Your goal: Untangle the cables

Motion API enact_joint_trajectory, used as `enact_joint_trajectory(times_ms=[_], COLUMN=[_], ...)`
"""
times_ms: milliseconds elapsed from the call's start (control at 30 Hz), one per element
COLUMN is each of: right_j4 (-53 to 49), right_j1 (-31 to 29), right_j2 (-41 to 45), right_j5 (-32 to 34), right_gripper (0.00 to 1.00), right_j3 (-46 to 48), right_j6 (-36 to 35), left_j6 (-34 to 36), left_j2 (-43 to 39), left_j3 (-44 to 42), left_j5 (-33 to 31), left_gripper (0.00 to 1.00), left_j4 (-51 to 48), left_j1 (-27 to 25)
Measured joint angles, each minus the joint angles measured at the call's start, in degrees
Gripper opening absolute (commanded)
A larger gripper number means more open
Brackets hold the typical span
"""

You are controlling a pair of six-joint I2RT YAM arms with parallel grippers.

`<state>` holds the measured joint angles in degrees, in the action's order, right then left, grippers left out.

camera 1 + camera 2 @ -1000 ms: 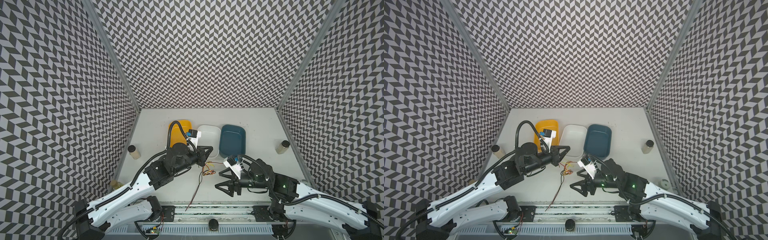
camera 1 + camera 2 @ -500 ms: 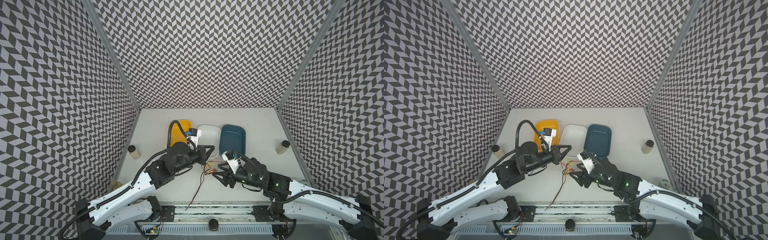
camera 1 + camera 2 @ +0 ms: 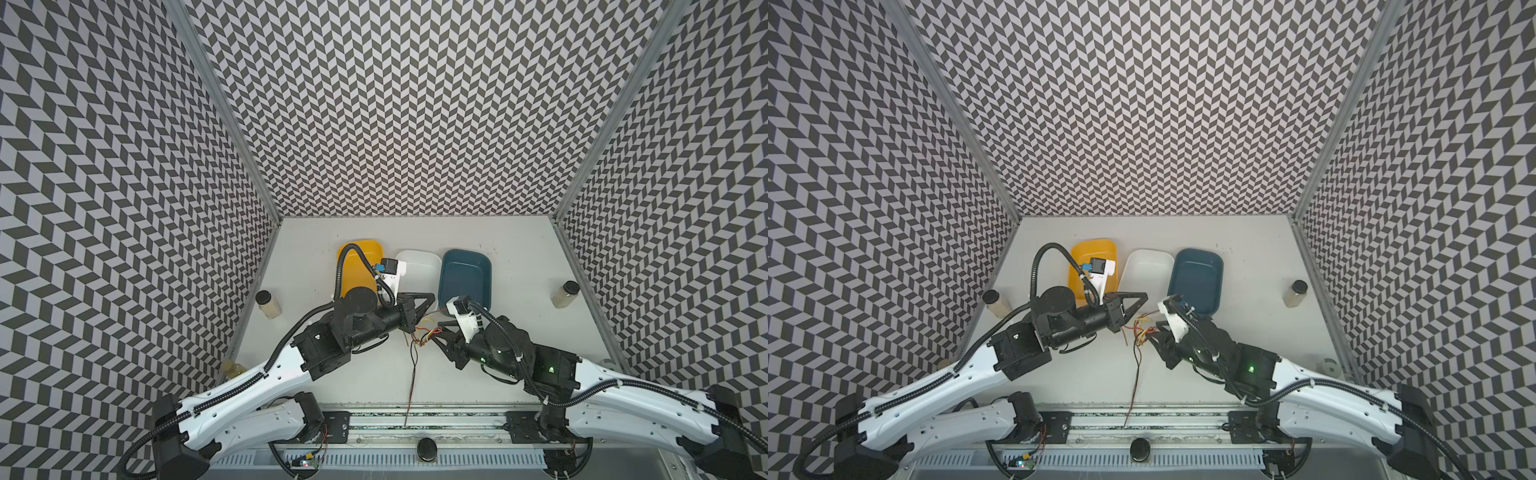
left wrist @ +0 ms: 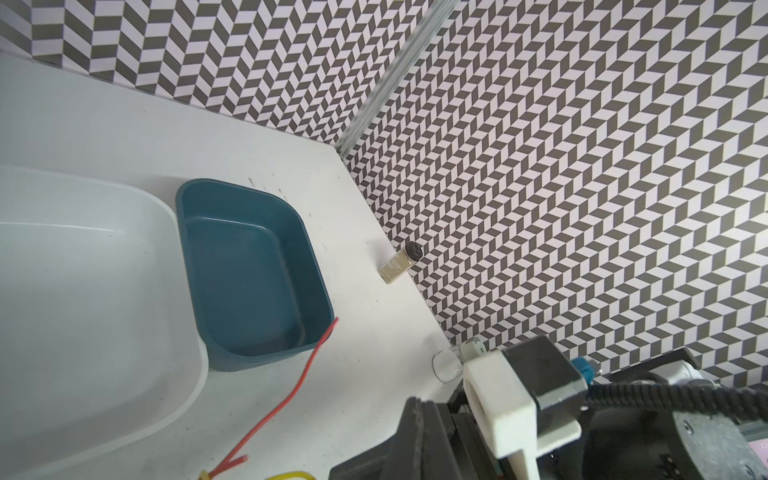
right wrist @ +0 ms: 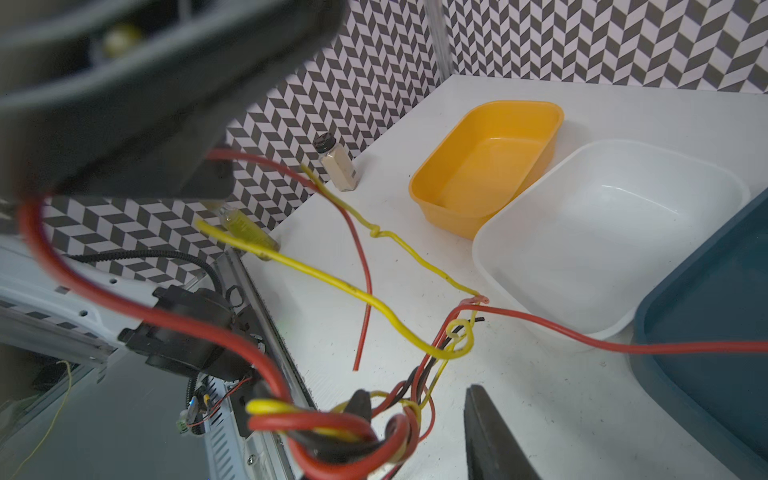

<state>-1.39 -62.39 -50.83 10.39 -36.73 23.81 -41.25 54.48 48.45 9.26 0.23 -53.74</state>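
Mid-table, near the white tub (image 3: 432, 259), the cables (image 3: 420, 334) were one knot. Left gripper (image 3: 412, 326) was clamped on them. Right gripper (image 3: 438, 332) jaws stood part-open at the knot. Best to pinch one strand and pull gently.

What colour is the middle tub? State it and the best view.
White; the middle tub shows best in the right wrist view.
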Motion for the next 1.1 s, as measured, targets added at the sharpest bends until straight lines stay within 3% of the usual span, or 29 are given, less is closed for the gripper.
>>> enact_joint_trajectory(times_ms=[100, 200, 400, 433, 533, 600, 933, 1100], right_j4=[0.22, 1.03, 1.31, 1.29, 0.76, -0.63, -8.61, -12.98], right_j1=[-0.02, -0.02, -0.02, -0.02, -0.07, -0.07, -0.07, -0.07], right_j2=[-0.33, -0.55, -0.52, -0.28, 1.22, 2.51, 6.21, 4.61], right_j5=[0.9, 1.05, 1.62, 1.75, 2.51, 3.52, 10.73, 11.39], right_gripper=[0.38, 0.21, 0.07, 0.03, 0.0, 0.0, 0.0, 0.0], right_j3=[-0.24, -0.24, -0.24, -0.24, -0.24, -0.28, -3.48, -7.43], right_j6=[0.02, -0.37, -1.46, -1.68, -2.23, -2.45, -3.93, -4.02], left_j6=[-0.24, -0.63, -0.44, -0.15, 1.18, 2.05, 5.84, 6.86], left_j2=[-0.22, -0.37, -1.25, -1.49, -2.23, -3.48, -15.13, -12.39], left_j3=[-1.05, -1.6, -1.95, -1.95, -1.97, -2.16, -9.9, -11.54], left_j5=[0.02, 0.2, 0.59, 0.83, 1.79, 2.49, 6.16, 5.4], left_gripper=[0.0, 0.0, 0.0, 0.06, 0.6, 0.73, 0.96, 1.0], left_j4=[0.68, 0.9, 1.51, 1.46, 0.81, -0.22, -6.43, -7.13], left_j1=[-0.39, -0.68, -0.76, -0.76, -0.74, -0.76, -1.75, -5.79])
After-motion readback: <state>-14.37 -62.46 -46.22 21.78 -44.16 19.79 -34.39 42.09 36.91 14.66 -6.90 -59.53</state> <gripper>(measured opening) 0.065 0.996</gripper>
